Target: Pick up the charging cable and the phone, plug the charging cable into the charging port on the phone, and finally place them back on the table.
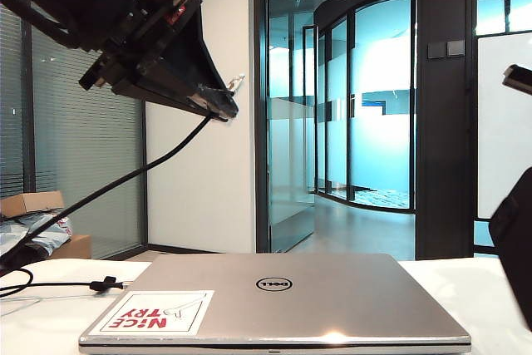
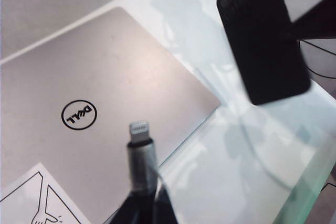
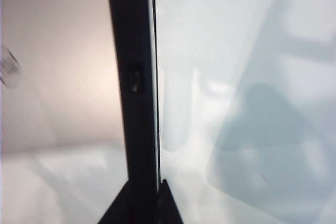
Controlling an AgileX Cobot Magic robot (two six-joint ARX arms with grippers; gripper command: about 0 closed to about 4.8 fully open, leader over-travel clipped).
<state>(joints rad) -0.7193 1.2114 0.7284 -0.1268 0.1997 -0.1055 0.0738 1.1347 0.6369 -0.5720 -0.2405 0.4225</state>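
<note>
My left gripper (image 1: pixel 218 102) hangs high at the exterior view's left, shut on the charging cable (image 1: pixel 170 155) just behind its silver-white plug (image 1: pixel 237 82). The black cord drops from it to the table (image 1: pixel 50 322), where its small tie (image 1: pixel 104 284) lies. In the left wrist view the plug (image 2: pixel 139 128) sticks out past the gripper (image 2: pixel 146 205) over the laptop. The black phone (image 2: pixel 262 35) hangs in the air beyond, camera bump visible, with my right gripper (image 2: pixel 312 22) holding its edge. In the right wrist view that gripper (image 3: pixel 152 200) is shut on the phone (image 3: pixel 137 51), seen edge-on.
A closed silver Dell laptop (image 1: pixel 274 301) with a red-and-white sticker (image 1: pixel 158 312) fills the table's front middle. Cardboard boxes and bags (image 1: pixel 37 226) sit behind the table at the left. A dark shape (image 1: pixel 515 247) stands at the right edge.
</note>
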